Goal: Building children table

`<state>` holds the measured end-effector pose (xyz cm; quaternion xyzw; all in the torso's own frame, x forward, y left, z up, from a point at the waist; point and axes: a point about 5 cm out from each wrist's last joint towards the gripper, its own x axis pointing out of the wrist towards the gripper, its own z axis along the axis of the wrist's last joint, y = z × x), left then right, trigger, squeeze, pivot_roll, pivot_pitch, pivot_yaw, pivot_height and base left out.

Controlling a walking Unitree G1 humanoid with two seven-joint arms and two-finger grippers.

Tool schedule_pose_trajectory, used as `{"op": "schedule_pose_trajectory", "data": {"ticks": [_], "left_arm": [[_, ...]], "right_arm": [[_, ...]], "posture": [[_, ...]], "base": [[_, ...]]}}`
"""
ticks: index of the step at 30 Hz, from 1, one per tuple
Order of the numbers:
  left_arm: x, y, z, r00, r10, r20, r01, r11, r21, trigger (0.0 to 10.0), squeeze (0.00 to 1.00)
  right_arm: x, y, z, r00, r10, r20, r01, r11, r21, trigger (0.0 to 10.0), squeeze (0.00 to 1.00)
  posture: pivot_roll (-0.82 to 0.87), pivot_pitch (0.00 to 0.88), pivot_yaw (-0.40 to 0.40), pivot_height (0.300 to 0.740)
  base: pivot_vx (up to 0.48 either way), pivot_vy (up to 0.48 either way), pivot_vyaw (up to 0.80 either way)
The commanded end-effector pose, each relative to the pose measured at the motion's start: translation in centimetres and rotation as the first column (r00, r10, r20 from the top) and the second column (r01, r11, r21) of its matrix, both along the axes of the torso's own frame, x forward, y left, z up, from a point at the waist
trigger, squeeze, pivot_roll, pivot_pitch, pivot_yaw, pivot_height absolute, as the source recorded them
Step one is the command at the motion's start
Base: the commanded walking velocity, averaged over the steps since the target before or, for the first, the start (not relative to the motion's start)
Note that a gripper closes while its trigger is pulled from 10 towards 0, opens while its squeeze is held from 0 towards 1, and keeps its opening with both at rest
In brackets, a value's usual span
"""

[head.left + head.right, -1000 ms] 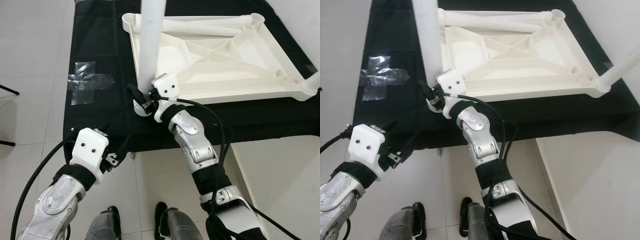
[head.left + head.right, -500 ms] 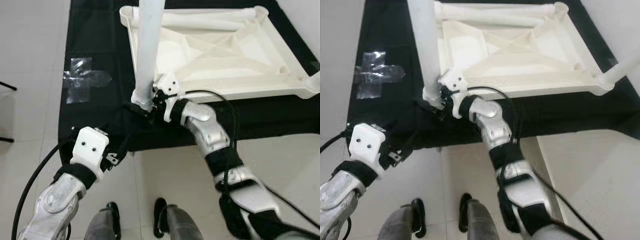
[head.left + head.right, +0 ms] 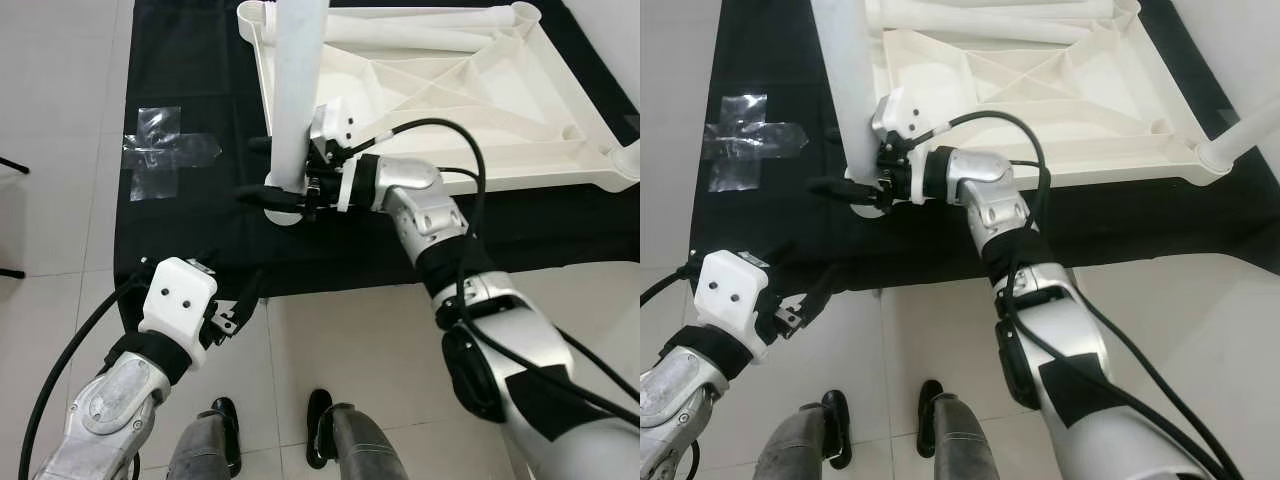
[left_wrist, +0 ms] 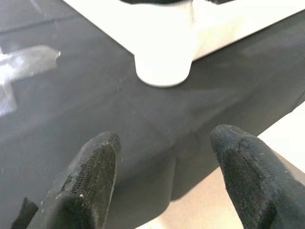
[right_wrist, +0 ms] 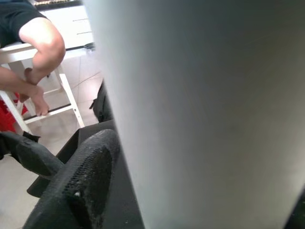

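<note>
Two shoes (image 3: 270, 440) show at the bottom, on the pale floor (image 3: 60, 130). Just past them the left gripper (image 3: 235, 305) hangs at the edge of the black cloth (image 3: 190, 90), its fingers (image 4: 90, 176) spread apart and holding nothing. Farther on, the right gripper (image 3: 262, 170) has its fingers on both sides of the standing white table leg (image 3: 295, 90), low down by the corner socket. Behind it the white tabletop (image 3: 450, 90) lies upside down on the cloth, with a tape cross (image 3: 160, 160) to the left

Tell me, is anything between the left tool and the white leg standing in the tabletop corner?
Nothing visible. The left tool hangs open over the black cloth, and only bare cloth lies between it and the leg.
</note>
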<state>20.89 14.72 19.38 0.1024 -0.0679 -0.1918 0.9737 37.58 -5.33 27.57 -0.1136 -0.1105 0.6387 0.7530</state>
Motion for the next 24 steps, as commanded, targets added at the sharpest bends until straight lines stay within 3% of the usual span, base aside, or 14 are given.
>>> {"op": "schedule_pose_trajectory", "data": {"ticks": [1, 11, 15, 16, 17, 18, 19, 20, 22, 23, 24], "left_arm": [[-0.5, -0.1, -0.1, 1.0, -0.011, -0.011, 0.011, 1.0, 0.014, 10.0, 0.0], [-0.7, -0.1, -0.2, 1.0, -0.015, -0.022, 0.015, 1.0, 0.019, 10.0, 0.0], [-0.7, -0.1, -0.2, 1.0, -0.014, -0.023, 0.015, 1.0, 0.02, 10.0, 0.0], [-0.7, 0.0, -0.3, 1.0, -0.013, -0.025, 0.014, 1.0, 0.019, 10.0, 0.0], [-0.7, 0.0, -0.3, 1.0, -0.013, -0.025, 0.014, 1.0, 0.019, 10.0, 0.0], [-0.7, 0.0, -0.4, 1.0, -0.013, -0.027, 0.013, 1.0, 0.019, 10.0, 0.0], [-0.7, 0.0, -0.4, 1.0, -0.013, -0.027, 0.013, 1.0, 0.019, 10.0, 0.0], [-0.7, 0.0, -0.5, 0.999, -0.014, -0.03, 0.015, 1.0, 0.019, 10.0, 0.0], [-0.7, 0.0, -0.5, 0.999, -0.014, -0.03, 0.015, 1.0, 0.019, 10.0, 0.0], [-0.6, -0.1, -0.5, 0.999, -0.02, -0.03, 0.02, 1.0, 0.022, 10.0, 0.0], [-0.6, -0.1, -0.5, 0.999, -0.02, -0.03, 0.02, 1.0, 0.022, 10.0, 0.0]], "right_arm": [[-0.2, 0.1, -0.6, 0.999, 0.044, -0.02, -0.044, 0.999, -0.003, 0.0, 0.0], [0.2, -0.2, -0.3, 0.999, 0.035, -0.021, -0.036, 0.999, -0.007, 0.0, 0.0], [0.5, -0.6, -0.7, 1.0, -0.029, -0.007, 0.029, 1.0, -0.009, 0.0, 0.0], [0.8, -1.0, -2.0, 0.988, -0.149, -0.036, 0.149, 0.989, -0.004, 0.0, 0.0], [0.8, -1.0, -2.0, 0.988, -0.149, -0.036, 0.149, 0.989, -0.004, 0.0, 0.0], [1.1, -1.3, -4.1, 0.942, -0.327, -0.076, 0.327, 0.945, -0.004, 0.0, 0.0], [1.1, -1.3, -4.1, 0.942, -0.327, -0.076, 0.327, 0.945, -0.004, 0.0, 0.0], [1.2, -2.0, -6.6, 0.803, -0.588, -0.092, 0.589, 0.808, -0.02, 0.0, 0.0], [1.2, -2.0, -6.6, 0.803, -0.588, -0.092, 0.589, 0.808, -0.02, 0.0, 0.0], [-1.3, -1.5, -10.2, 0.702, -0.693, -0.165, 0.695, 0.717, -0.058, 0.0, 0.0], [-1.3, -1.5, -10.2, 0.702, -0.693, -0.165, 0.695, 0.717, -0.058, 0.0, 0.0]], "posture": [[0.19, 0.371, -0.145, 0.74], [0.19, 0.378, -0.143, 0.74], [0.18, 0.375, -0.15, 0.74], [0.17, 0.374, -0.152, 0.74], [0.17, 0.374, -0.152, 0.74], [0.15, 0.373, -0.15, 0.74], [0.15, 0.373, -0.15, 0.74], [0.16, 0.37, -0.145, 0.74], [0.16, 0.37, -0.145, 0.74], [0.19, 0.376, -0.135, 0.74], [0.19, 0.376, -0.135, 0.74]], "base": [[0.0, 0.0, 0.0], [0.0, 0.0, 0.0], [0.0, 0.0, 0.0], [0.0, 0.0, 0.0], [0.0, 0.0, 0.0], [0.0, 0.0, 0.0], [0.0, 0.0, 0.0], [0.0, 0.0, 0.0], [0.0, 0.0, 0.0], [0.0, 0.0, 0.0], [0.0, 0.0, 0.0]]}}
